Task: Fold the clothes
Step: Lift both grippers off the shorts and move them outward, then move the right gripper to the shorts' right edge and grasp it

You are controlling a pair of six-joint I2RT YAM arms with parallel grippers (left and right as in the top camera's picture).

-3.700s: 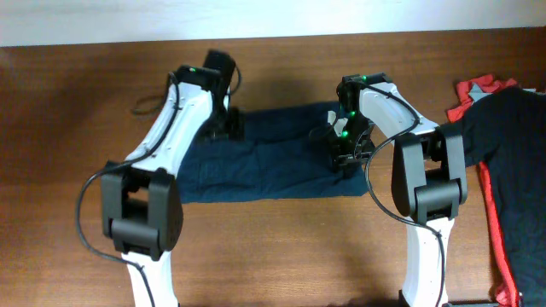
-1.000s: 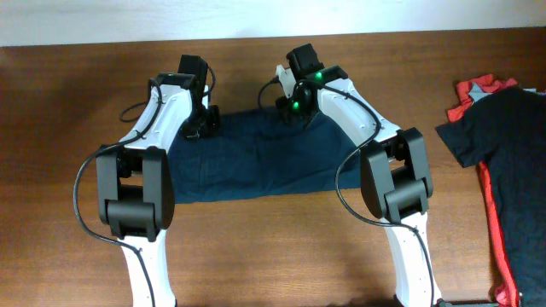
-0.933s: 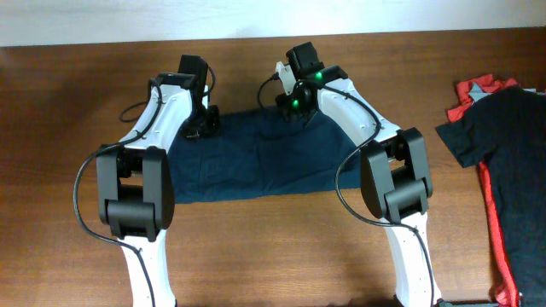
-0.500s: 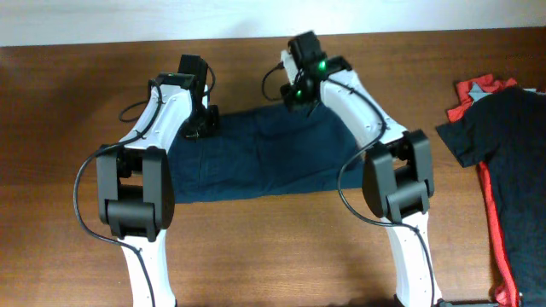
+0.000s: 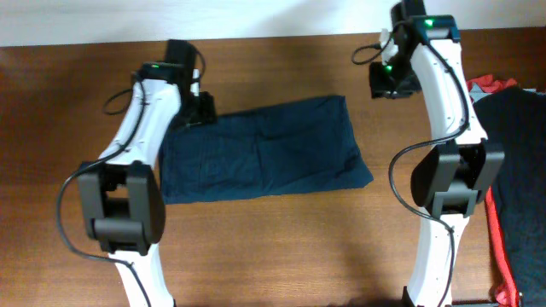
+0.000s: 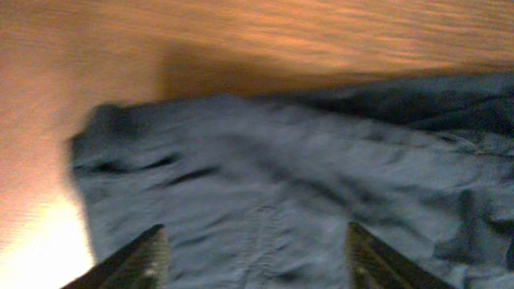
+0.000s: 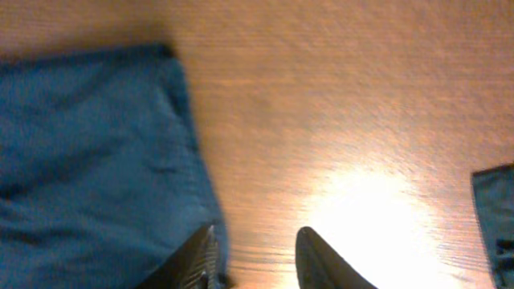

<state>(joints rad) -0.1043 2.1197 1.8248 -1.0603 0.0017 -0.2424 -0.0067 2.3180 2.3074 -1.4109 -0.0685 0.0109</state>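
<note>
The dark navy shorts [image 5: 264, 152] lie flat as a wide folded patch in the middle of the wooden table. My left gripper [image 5: 202, 110] hovers over their far left corner. In the left wrist view it [image 6: 257, 261] is wide open and empty, with the blue cloth [image 6: 281, 177] right under it. My right gripper [image 5: 386, 83] is up and to the right of the shorts, clear of them. In the right wrist view it [image 7: 257, 265] is open and empty over bare wood, with the shorts' edge [image 7: 96, 160] to its left.
A black T-shirt [image 5: 512, 128] lies over a red garment [image 5: 488, 86] at the table's right edge, beside the right arm. The table's far edge [image 5: 273, 36] meets a white wall. Bare wood [image 5: 281, 247] lies in front of the shorts.
My right gripper has left the shorts' far edge and swung up and to the right, off the cloth. The left gripper has shifted slightly left and stays over the far left corner.
</note>
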